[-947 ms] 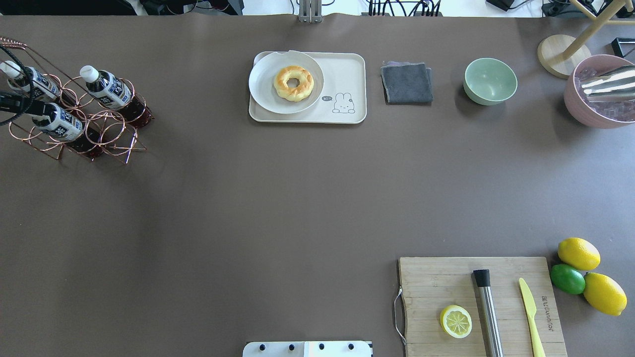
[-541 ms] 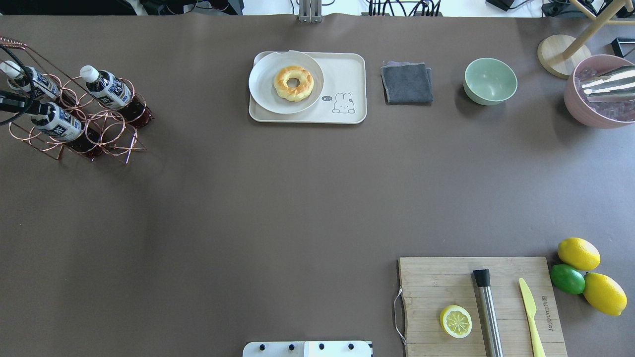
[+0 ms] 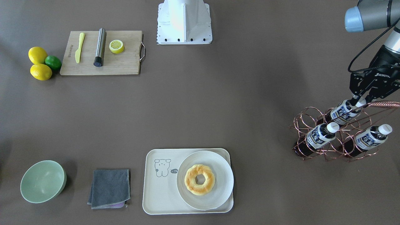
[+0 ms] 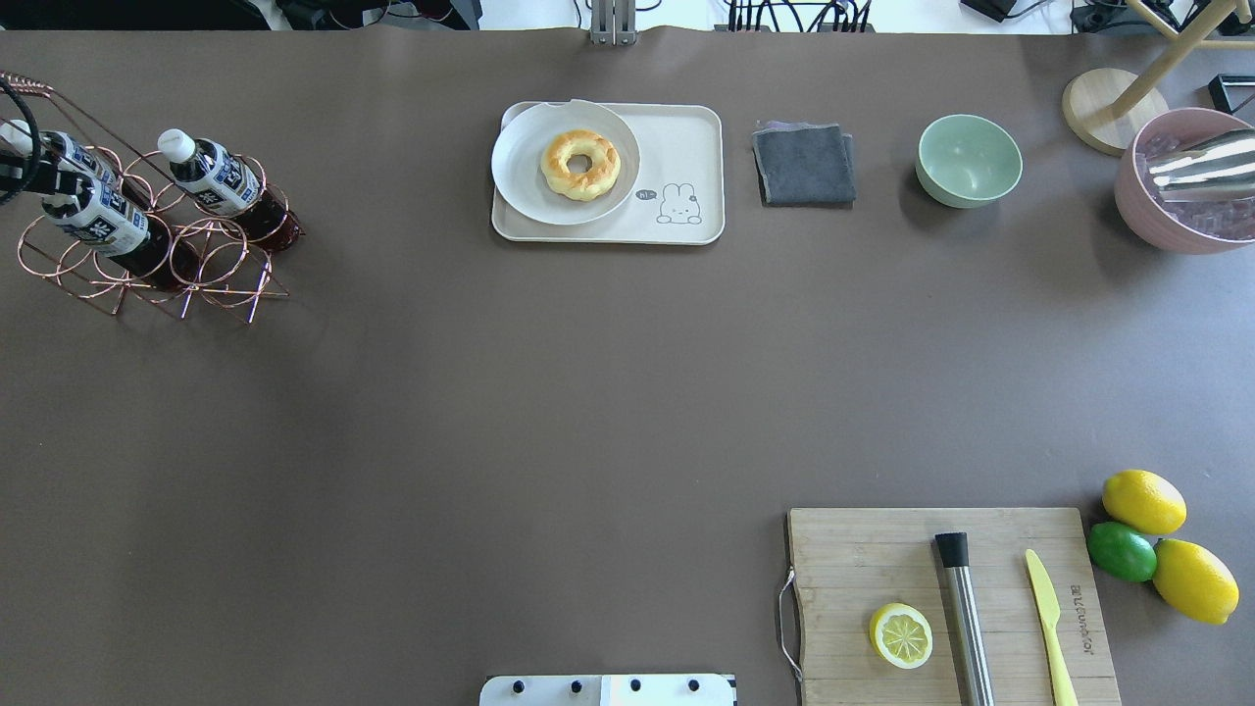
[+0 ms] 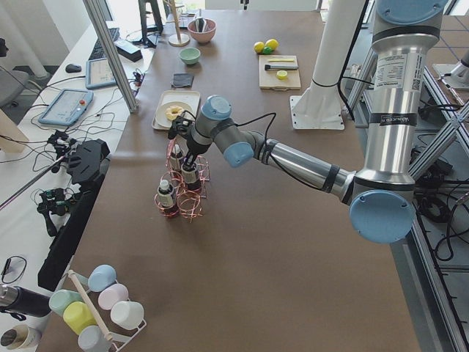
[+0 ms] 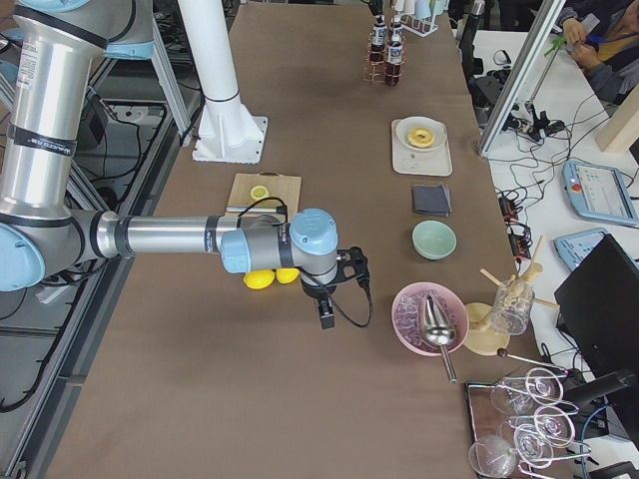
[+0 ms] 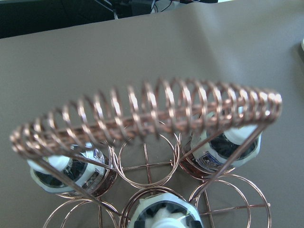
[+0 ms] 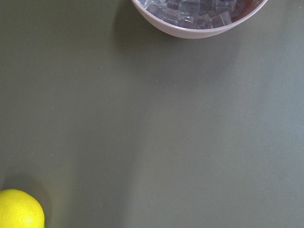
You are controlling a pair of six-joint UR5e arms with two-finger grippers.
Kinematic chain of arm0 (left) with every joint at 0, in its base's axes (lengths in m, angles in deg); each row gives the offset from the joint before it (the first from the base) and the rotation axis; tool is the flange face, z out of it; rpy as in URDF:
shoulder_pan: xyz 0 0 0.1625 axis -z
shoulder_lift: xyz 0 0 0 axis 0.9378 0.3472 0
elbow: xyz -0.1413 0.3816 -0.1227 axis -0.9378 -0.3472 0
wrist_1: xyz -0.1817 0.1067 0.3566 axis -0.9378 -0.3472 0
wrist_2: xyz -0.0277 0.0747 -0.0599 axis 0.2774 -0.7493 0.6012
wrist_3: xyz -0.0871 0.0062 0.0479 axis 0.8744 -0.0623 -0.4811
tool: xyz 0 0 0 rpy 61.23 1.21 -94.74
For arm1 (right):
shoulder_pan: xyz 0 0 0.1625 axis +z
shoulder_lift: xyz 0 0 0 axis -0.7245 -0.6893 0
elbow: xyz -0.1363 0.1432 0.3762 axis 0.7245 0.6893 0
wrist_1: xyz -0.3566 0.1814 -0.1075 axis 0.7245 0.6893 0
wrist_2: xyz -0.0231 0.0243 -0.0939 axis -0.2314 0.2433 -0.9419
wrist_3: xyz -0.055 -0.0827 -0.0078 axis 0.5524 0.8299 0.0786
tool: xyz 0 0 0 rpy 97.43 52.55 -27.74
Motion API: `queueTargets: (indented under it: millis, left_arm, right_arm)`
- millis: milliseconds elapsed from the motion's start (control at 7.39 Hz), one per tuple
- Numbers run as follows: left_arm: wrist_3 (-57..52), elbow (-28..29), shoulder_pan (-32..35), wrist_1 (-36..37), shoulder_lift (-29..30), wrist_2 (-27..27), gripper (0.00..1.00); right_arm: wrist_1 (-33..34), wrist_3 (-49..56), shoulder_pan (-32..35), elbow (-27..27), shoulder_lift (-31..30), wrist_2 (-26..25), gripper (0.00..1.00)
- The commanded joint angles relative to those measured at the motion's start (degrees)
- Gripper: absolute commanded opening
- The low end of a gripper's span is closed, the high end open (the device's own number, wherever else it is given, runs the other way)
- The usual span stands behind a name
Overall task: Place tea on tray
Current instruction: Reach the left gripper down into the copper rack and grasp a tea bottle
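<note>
Three tea bottles with white caps stand tilted in a copper wire rack [image 3: 381, 104] at the table's left end. My left gripper [image 3: 359, 100] is shut on the cap of the tea bottle [image 3: 343, 111] nearest the robot. That bottle also shows in the overhead view [image 4: 95, 220], next to my left gripper [image 4: 29, 178]. The other two bottles [image 4: 211, 176] [image 3: 372, 138] rest in their rings. The cream tray [image 4: 686, 137] lies at the table's far middle and carries a white plate [image 4: 515, 181] with a donut [image 4: 580, 165]. My right gripper [image 6: 324, 314] shows only in the exterior right view, so I cannot tell its state.
A grey cloth [image 4: 804, 164], a green bowl [image 4: 969, 160] and a pink bowl of ice [image 4: 1191, 196] stand right of the tray. A wooden cutting board [image 4: 863, 559] holds a lemon half, a steel muddler and a yellow knife. Lemons and a lime [image 4: 1142, 502] lie beside it.
My left gripper has moved up and left in the overhead view. The held tea bottle has moved with it and has slid partway out of its rack ring.
</note>
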Motion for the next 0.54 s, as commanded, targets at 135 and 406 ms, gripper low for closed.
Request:
queueTargets:
  millis: [135,406]
  left_arm:
    - [-0.27,-3.65,9.72,0.12,-0.7,9.52,0.0]
    - [-0.36,-7.07,14.75,0.29,-1.66,12.53,0.0]
  right_arm:
    - [0.05,0.09,0.0,0.71,-0.25,0.0,1.0]
    - [0.05,0.17,0.0,1.85,-0.25,0.0,1.0]
